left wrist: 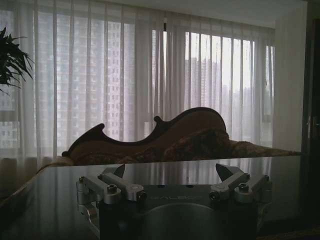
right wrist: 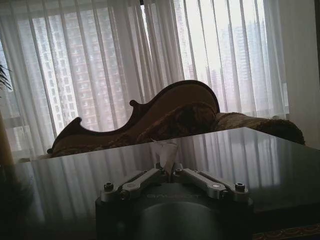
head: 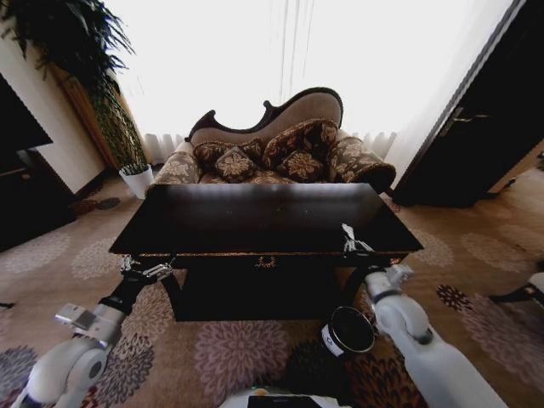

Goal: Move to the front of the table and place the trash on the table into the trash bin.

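We hold a white paper scrap, thin and crumpled, clamped in the right tool at the worktop's near right edge. Next, we judge, it must swing down over the trash bin on the floor below. The left tool hangs apart at the near left.

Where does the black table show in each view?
Head: table at centre, front rail toward the robot.
Left wrist: its glossy top spreads beyond the open left pincer.
Right wrist: its top spreads beyond the right pincer, shut on a paper scrap.
Shared landmark: the sofa with its curved back, behind it.
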### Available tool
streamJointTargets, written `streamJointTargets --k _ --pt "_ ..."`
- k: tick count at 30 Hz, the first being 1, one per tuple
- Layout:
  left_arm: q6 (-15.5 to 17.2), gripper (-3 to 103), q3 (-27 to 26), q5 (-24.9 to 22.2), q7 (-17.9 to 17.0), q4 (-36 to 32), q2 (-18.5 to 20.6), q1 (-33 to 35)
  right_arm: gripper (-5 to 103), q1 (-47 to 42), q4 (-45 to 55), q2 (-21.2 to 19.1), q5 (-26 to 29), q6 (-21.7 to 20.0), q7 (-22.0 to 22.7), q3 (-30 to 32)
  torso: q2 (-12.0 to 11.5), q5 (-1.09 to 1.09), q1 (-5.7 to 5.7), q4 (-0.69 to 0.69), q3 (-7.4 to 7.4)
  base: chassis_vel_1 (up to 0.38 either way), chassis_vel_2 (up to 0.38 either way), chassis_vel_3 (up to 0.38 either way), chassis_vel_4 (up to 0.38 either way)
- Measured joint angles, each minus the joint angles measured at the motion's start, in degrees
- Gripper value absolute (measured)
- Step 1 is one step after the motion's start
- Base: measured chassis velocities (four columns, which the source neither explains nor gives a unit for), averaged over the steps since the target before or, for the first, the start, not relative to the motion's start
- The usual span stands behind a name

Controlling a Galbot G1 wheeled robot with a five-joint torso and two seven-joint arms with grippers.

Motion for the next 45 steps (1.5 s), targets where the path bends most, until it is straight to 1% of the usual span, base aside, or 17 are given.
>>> streamJointTargets --k 4,8,10,12,14,18,23,26,27,29,31,32,35,38,39,40,45 --pt "0.0 100 0.0 0.0 0.0 0.0 0.0 0.0 0 -1.62 0.03 1.83 -0.32 1.08 -0.68 2.36 0.0 -0.01 0.0 0.0 0.0 0.0 0.0 0.0 0.0" --pt "0.0 100 0.0 0.0 0.0 0.0 0.0 0.0 0 -6.76 0.36 7.04 -1.82 4.5 -2.55 5.89 0.0 0.0 0.0 0.0 0.0 0.0 0.0 0.0 0.0" --pt "0.0 100 0.0 0.0 0.0 0.0 0.0 0.0 0 -7.63 0.43 8.01 -1.88 4.95 -2.73 6.12 0.0 0.0 0.01 0.0 0.0 0.0 0.0 0.0 0.0" --pt "0.0 100 0.0 0.0 0.0 0.0 0.0 0.0 0 -10.53 0.08 11.64 -2.95 7.42 -3.55 6.56 0.0 -0.01 0.0 -0.01 0.0 0.0 0.0 0.0 0.0" --pt "0.0 100 0.0 0.0 0.0 0.0 0.0 0.0 0 -11.34 -0.48 12.98 -3.86 8.61 -3.94 6.56 0.0 -0.01 0.0 -0.01 0.0 0.0 0.0 0.0 0.0" --pt "0.0 100 0.0 0.0 0.0 0.0 0.0 0.0 0 -13.84 -1.77 16.51 -4.97 12.73 -6.28 5.46 0.0 -0.01 0.01 0.0 0.0 0.0 0.0 0.0 0.0" --pt "0.0 100 0.0 0.0 0.0 0.0 0.0 0.0 0 -14.62 -5.9 18.47 -8.16 15.21 -6.92 2.44 -0.01 -0.01 0.0 0.0 0.0 0.0 0.0 0.0 0.0" --pt "0.0 100 0.0 0.0 0.0 0.0 0.0 0.0 0 -14.42 -8.73 18.64 -10.07 16.43 -6.92 0.95 -0.01 -0.01 0.0 0.0 0.0 0.0 0.0 0.0 0.0" --pt "0.0 100 0.0 0.0 0.0 0.0 0.0 0.0 0 -13.63 -12.56 18.63 -12.63 18.0 -6.92 -0.69 -0.01 0.01 0.01 -0.01 0.0 0.0 0.0 0.0 0.0" --pt "0.0 100 0.0 0.0 0.0 0.0 0.0 0.0 0 -13.18 -13.99 18.58 -13.21 18.34 -6.92 -1.17 -0.01 0.0 0.01 0.0 0.0 0.0 0.0 0.0 0.0" --pt "0.0 100 0.0 0.0 0.01 0.0 0.0 0.0 0 -10.79 -19.96 18.13 -15.77 19.58 -6.73 -2.49 -0.01 0.01 0.01 0.0 0.0 0.0 0.0 0.0 0.0" --pt "0.0 100 0.0 0.0 0.01 0.0 0.0 0.0 0 -10.79 -19.96 18.13 -15.77 19.58 -6.73 -2.49 -0.01 0.01 0.01 0.0 0.0 0.0 0.0 0.0 0.0" --pt "0.0 100 0.0 0.0 0.0 0.0 0.0 0.0 0 -7.68 -27.36 17.29 -21.45 22.7 -6.35 -3.35 -0.01 0.0 0.01 0.01 0.0 0.0 0.0 0.0 0.0" --pt "0.0 100 0.0 0.0 0.0 0.0 0.0 0.0 0 -6.13 -31.82 16.59 -23.49 24.41 -6.56 -4.14 -0.01 0.01 0.01 -0.01 0.01 0.0 0.0 0.0 0.0" --pt "0.0 100 0.0 0.0 0.0 0.0 0.0 0.0 0 -3.67 -36.44 15.75 -28.45 27.82 -6.66 -4.33 -0.01 0.0 0.0 0.0 0.0 0.0 0.0 0.0 0.0" --pt "0.0 100 0.0 0.0 0.0 0.0 0.0 0.0 0 -2.8 -38.0 15.51 -30.32 29.03 -6.41 -4.31 -0.01 0.0 0.01 0.01 0.01 0.0 0.0 0.0 0.0" --pt "0.0 100 0.0 0.0 0.0 0.0 0.0 0.0 0 -0.56 -42.5 14.64 -34.39 31.31 -5.33 -4.17 -0.01 0.0 0.01 0.0 0.01 0.0 0.0 0.0 0.0"
